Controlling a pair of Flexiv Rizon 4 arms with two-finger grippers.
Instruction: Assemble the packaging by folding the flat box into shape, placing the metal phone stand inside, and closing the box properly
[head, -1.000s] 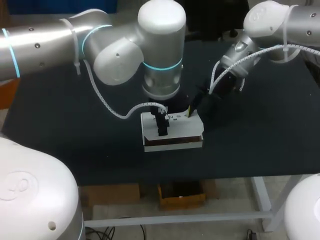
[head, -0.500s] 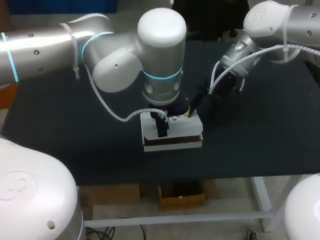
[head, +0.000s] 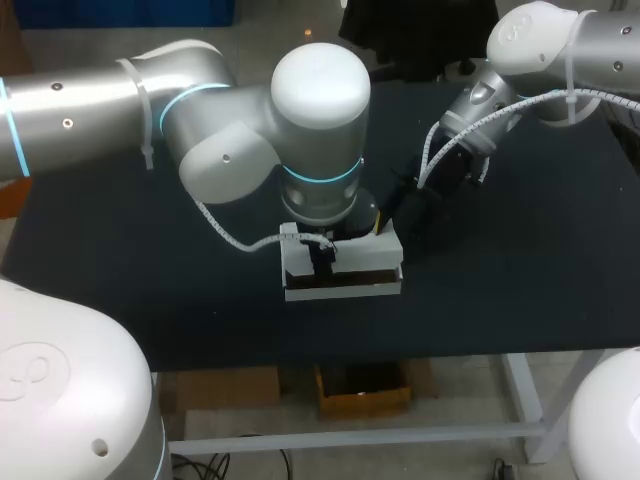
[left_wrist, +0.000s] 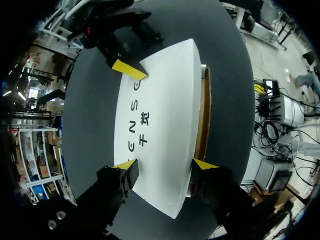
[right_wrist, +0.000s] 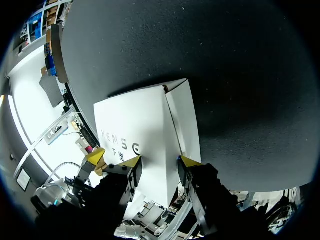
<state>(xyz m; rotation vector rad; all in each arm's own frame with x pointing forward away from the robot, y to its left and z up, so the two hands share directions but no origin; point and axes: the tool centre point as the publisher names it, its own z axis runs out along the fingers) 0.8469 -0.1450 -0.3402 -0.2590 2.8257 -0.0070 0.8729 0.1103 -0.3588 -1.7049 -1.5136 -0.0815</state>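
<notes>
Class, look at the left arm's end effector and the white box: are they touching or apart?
Touching. The left wrist view shows the left end effector straddling the white box, with one yellow tip against each long side.

The bench (head: 120, 250) has a dark, matte top. A white box (head: 360, 262) lies flat on it, with dark lettering on its upper face and a brown edge showing along 1 long side. 1 end of the box sits between the left claw's (left_wrist: 165, 164) 2 fingers. The right claw (right_wrist: 157, 160) is over a corner at the far end.
</notes>
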